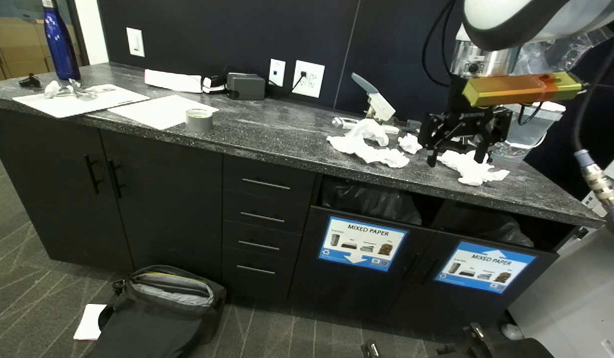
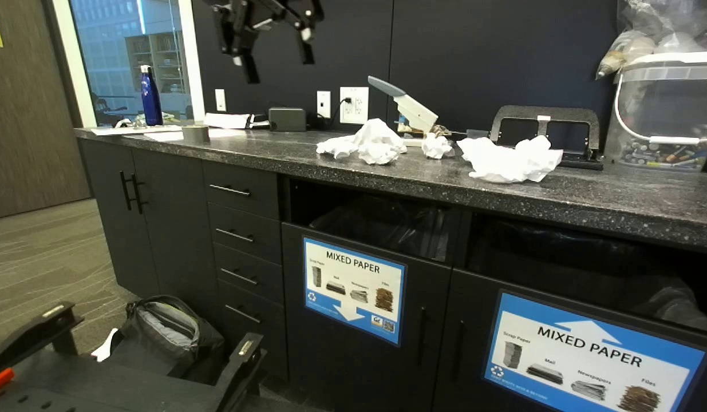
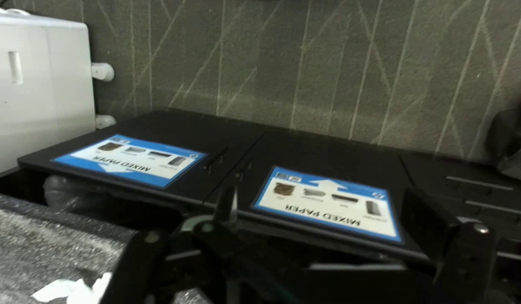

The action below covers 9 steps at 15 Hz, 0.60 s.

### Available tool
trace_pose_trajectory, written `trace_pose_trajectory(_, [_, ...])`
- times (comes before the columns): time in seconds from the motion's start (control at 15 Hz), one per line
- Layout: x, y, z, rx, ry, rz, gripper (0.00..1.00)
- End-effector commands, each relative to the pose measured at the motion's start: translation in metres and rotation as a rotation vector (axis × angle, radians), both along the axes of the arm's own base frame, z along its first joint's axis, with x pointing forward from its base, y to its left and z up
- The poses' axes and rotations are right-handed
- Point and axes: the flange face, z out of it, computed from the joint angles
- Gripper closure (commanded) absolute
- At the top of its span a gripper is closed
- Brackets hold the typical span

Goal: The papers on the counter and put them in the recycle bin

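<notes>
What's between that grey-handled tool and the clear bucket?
In an exterior view: a black hole punch, a crumpled paper in front of it, a small wad near the tool, and a grey thing I can't identify.

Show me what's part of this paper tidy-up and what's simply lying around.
Part of the job:
crumpled white papers
counter they lie on
MIXED PAPER bins below (which one is unclear)
end effector, open and holding nothing

Just lying about:
blue bottle
flat white sheets
tape roll
hole punch
clear bucket
dark bag
</notes>
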Motion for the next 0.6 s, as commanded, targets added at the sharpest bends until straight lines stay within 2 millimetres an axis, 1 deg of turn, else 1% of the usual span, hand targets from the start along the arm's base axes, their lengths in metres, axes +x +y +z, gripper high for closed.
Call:
trace_pose_trajectory(0.0, [0.048,-0.079,0.013,-0.046,-0.086,-0.032,0.00])
trace_pose_trajectory(0.07, [0.057,-0.107,0.015,-0.045,-0.112,-0.047,0.00])
trace_pose_trajectory(0.2, [0.075,-0.154,0.019,-0.021,-0.146,-0.063,0.00])
trace_pose_trajectory(0.33, [0.093,-0.191,0.014,0.008,-0.154,-0.056,0.00])
trace_pose_trajectory(0.53, [0.119,-0.236,-0.008,0.055,-0.143,-0.023,0.00])
